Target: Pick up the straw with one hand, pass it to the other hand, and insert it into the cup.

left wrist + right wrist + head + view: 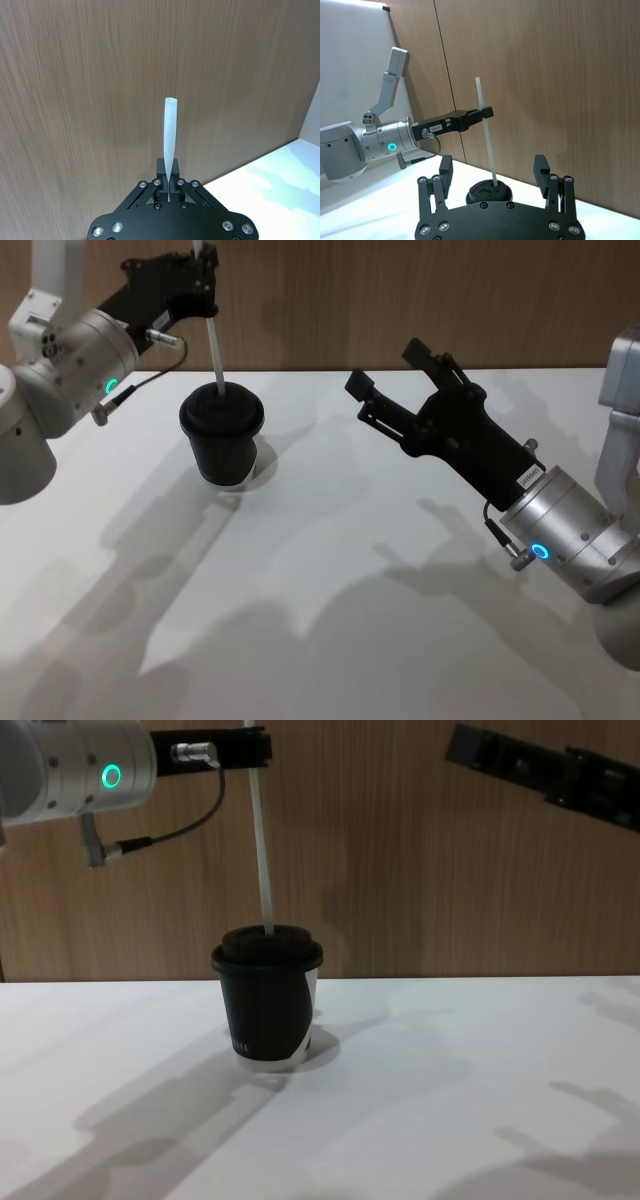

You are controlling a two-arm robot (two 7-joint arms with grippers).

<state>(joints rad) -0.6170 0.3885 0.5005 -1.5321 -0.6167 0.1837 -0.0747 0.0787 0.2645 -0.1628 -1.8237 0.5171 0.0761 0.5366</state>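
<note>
The thin, straight white plastic straw [169, 137] rises straight out of the left gripper [169, 187], whose black fingers are pinched tight on it a little below its open top end. In the chest view its lower end meets the lid hole of the small black paper coffee cup [266, 1010] with the black plastic lid, so the insertion looks begun but, by my reading, not yet pushed home. The high grip probably keeps the straw close to upright and leaves the shaft free to slide down. The cup stands on the white table [330, 580], just before the brown wooden wall [420, 850]. The right gripper [385, 390] hangs well apart to the cup's right, above the table, its fingers spread and empty. Nothing stands between straw and lid; only a slight lean could make it bind.
</note>
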